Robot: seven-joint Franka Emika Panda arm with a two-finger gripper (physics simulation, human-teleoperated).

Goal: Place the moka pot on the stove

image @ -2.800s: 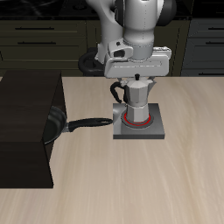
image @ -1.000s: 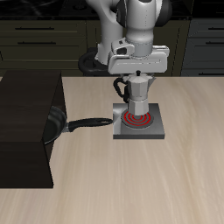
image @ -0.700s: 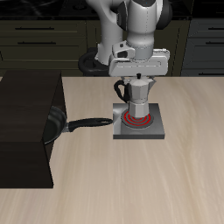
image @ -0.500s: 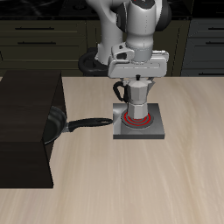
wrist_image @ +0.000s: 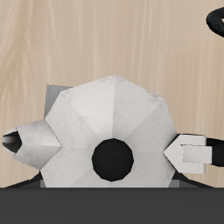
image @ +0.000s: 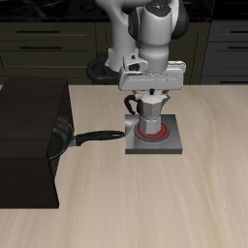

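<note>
Exterior and wrist views of a pale wood-grain bench. The moka pot, a silver faceted metal vessel with a waisted body, black side handle and knobbed lid, stands upright over the stove, a flat grey square plate with red concentric coil rings; whether its base touches the coil or sits just above it cannot be told. The pincer is closed about the top of the moka pot, its fingers on opposite sides of the lid. From the wrist, the lid appears as a pale many-sided cone with a round black knob at its centre, a fingertip at its rim on each side. A black frying pan lies beside the stove, its handle reaching the plate's edge. Compared with one second earlier, the moka pot sits lower, covering more of the red rings.
</note>
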